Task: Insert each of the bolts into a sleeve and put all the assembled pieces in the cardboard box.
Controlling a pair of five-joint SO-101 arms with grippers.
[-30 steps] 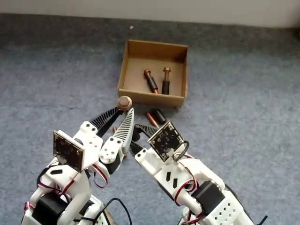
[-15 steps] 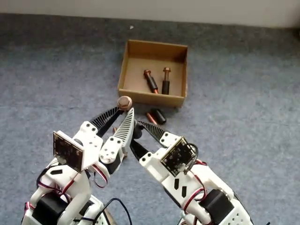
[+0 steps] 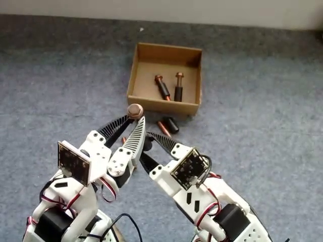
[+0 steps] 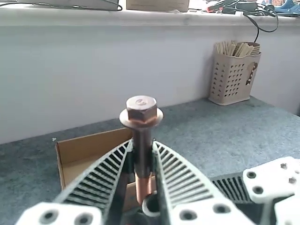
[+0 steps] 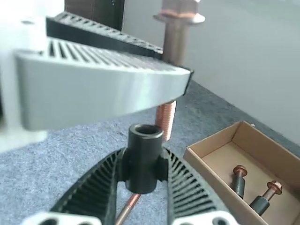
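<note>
My left gripper is shut on a copper bolt and holds it upright, head up; in the left wrist view the bolt stands between the fingers of that gripper. My right gripper is shut on a black sleeve, bore up, just below and beside the bolt's threaded tip. The cardboard box lies beyond both grippers with two assembled pieces inside. A loose bolt and a loose sleeve lie on the carpet in front of the box.
Grey carpet covers the whole floor. Another copper bolt lies on the carpet under the grippers. A wall runs behind the box, with a beige slotted holder standing against it.
The right arm's wrist has drawn back toward the near edge and turned, while its gripper has stayed by the bolt with the sleeve. The left arm has held still.
</note>
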